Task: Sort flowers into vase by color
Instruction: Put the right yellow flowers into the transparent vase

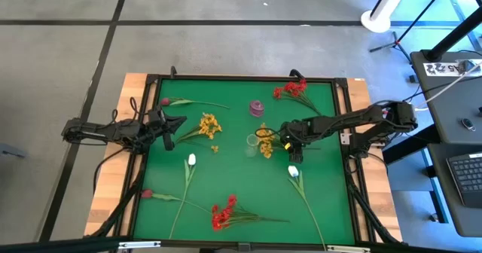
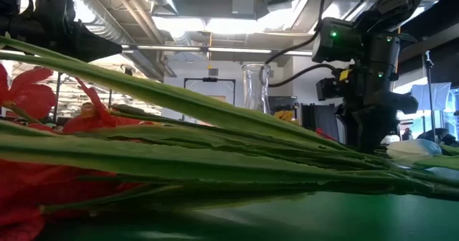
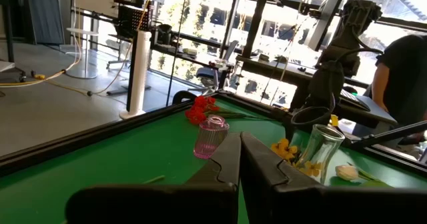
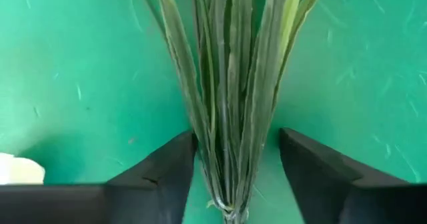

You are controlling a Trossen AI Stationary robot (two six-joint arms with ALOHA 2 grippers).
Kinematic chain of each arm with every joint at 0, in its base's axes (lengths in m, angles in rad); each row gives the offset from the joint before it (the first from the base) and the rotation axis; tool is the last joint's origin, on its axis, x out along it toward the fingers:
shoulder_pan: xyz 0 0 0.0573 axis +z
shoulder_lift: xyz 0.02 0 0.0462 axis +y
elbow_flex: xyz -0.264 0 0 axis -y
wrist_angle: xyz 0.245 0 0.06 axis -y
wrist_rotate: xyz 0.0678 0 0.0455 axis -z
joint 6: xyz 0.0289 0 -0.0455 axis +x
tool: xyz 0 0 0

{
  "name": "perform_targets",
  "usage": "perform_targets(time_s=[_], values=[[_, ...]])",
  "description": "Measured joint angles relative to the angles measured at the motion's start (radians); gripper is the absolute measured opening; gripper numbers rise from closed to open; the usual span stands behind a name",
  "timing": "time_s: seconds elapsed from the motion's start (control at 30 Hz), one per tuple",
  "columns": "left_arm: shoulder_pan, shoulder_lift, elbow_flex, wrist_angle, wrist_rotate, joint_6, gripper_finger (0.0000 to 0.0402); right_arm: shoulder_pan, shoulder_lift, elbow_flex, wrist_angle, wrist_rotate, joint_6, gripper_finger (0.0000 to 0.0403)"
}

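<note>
Right gripper [image 1: 292,141]: working at mid-table, right of centre, descending over the stem bundle of a yellow flower cluster [image 1: 265,146]. In its wrist view the fingers [image 4: 160,177] are standing apart on either side of the green stems [image 4: 230,104], one finger touching them, the other showing a gap; nothing is being lifted yet, as far as can be judged.

Left gripper [image 1: 175,125]: waiting at the left side of the mat, fingers [image 3: 257,167] pressed together, holding nothing.

Clear glass vase [image 1: 252,141]: standing upright just left of the right gripper, appearing empty in the left wrist view. Small pink vase [image 1: 257,108]: standing farther back, also appearing empty.

Flowers lying on the green mat [image 1: 233,178]:
- second yellow cluster [image 1: 208,125], left of centre, near the left gripper;
- red cluster [image 1: 292,89], far right;
- red cluster [image 1: 223,211], near edge, filling the low view;
- white tulip bud [image 1: 191,160], left of centre;
- white tulip bud [image 1: 293,172], near side of the right gripper;
- dark pink bud [image 1: 165,101], far left;
- dark pink bud [image 1: 146,194], near left.

Progress, as a judgement: sorting is just starting. No flower is showing inside either vase; every stem is still waiting on the mat, with the first yellow bunch being addressed.
</note>
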Motion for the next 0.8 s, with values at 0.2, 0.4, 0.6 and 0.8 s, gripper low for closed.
perform_targets(time_s=[0.2,0.4,0.6,0.8], values=[[0.0,0.0,0.0,0.0,0.0,0.0,0.0,-0.001,0.001,0.0,0.021,0.011,0.027,0.0084],[0.0,0.0,0.0,0.0,0.0,0.0,0.0,-0.002,-0.012,0.0,0.018,0.032,0.068,0.0017],[0.0,0.0,0.0,0.0,0.0,0.0,0.0,-0.003,-0.074,-0.006,-0.119,0.12,0.134,0.0024],[0.0,0.0,0.0,0.0,0.0,0.0,0.0,-0.003,-0.204,-0.005,-0.186,0.161,0.199,0.0015]])
